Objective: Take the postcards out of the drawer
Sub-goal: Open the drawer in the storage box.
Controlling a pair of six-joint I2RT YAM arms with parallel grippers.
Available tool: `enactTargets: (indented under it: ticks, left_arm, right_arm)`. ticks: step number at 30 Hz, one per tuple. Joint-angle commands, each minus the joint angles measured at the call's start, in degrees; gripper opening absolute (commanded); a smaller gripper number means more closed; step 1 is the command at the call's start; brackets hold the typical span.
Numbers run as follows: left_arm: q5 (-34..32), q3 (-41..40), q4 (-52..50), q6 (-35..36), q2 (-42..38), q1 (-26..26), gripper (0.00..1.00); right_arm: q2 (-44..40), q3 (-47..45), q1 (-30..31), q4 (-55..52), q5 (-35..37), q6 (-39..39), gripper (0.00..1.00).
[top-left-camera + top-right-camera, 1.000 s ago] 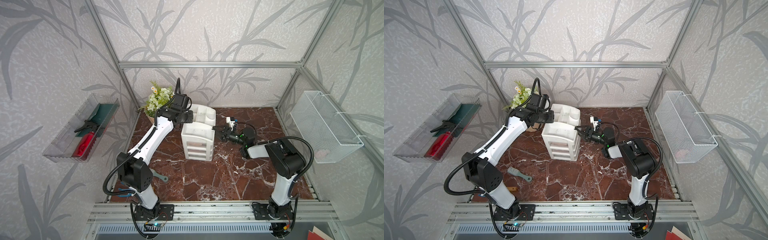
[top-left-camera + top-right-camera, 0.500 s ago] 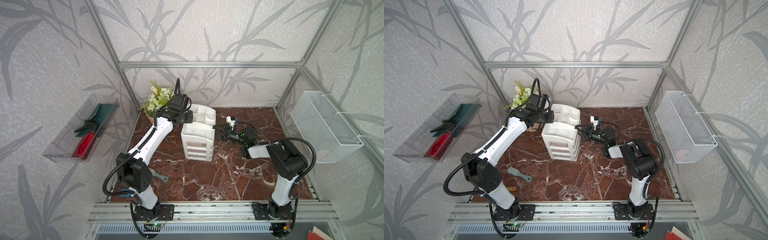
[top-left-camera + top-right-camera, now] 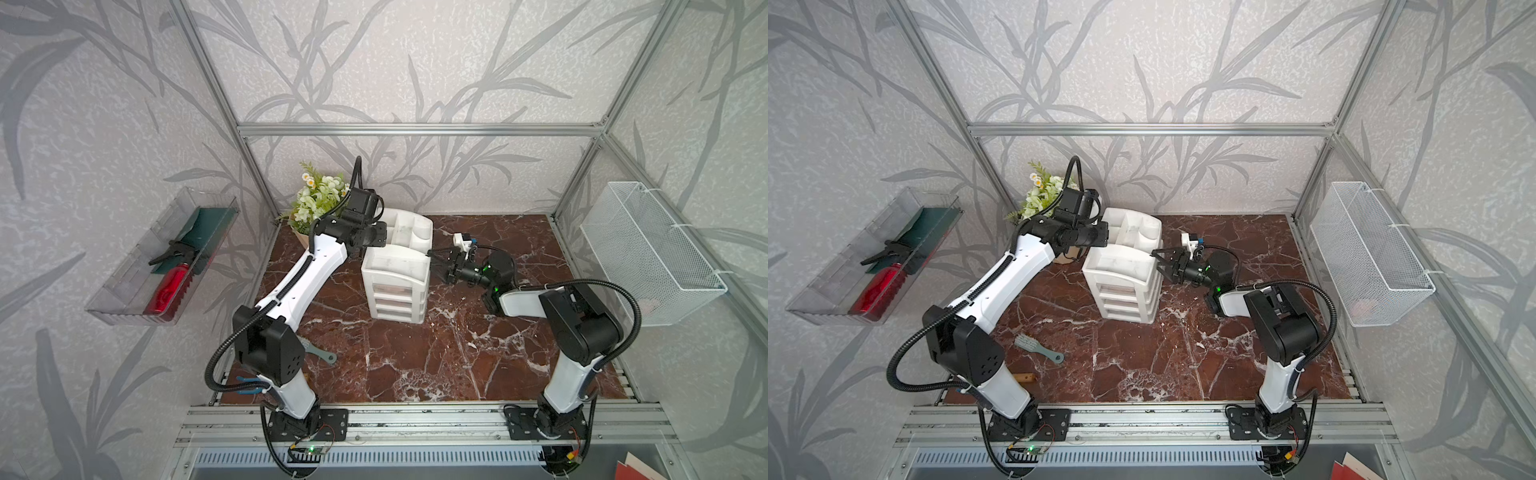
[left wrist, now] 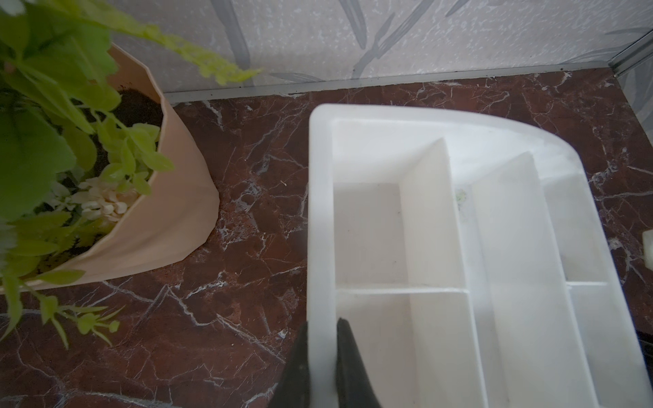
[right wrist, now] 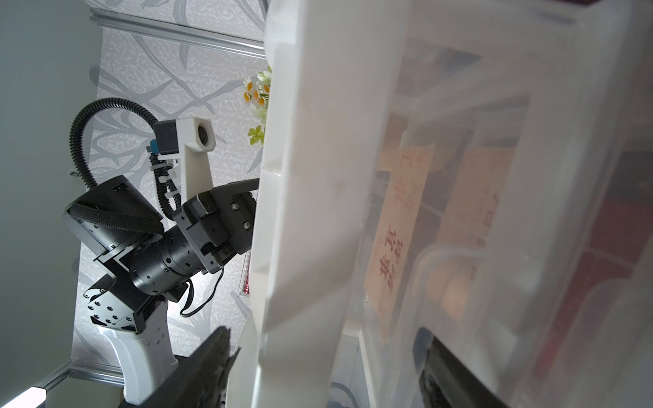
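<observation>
Steadies the white drawer organizer (image 3: 395,259) with left gripper (image 4: 322,326) clenched on its rim, right gripper (image 3: 1157,262) released beside the top drawer (image 3: 395,287) (postcards (image 5: 399,226) inside), likely needs pinch-and-pull next.

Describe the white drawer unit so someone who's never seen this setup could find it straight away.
Start at the dark red marble tabletop; toward its back, beside the potted plant, stands the white drawer unit. Unlike the leafy plant, it is a tall white plastic box with three stacked see-through drawers in front and open compartments on top.
</observation>
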Motion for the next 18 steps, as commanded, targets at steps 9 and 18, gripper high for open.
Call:
enactTargets:
  ticks: [9, 18]
  left_arm:
    - [-5.7, -2.9, -4.7, 1.4, 2.8, -0.4, 0.00]
    - [-6.0, -2.6, -4.8, 1.2, 3.4, -0.5, 0.00]
  right_arm:
    - [-6.5, 1.3, -2.1, 9.7, -1.8, 1.8, 0.79]
    - [-9.5, 0.1, -4.6, 9.7, -2.5, 2.6, 0.79]
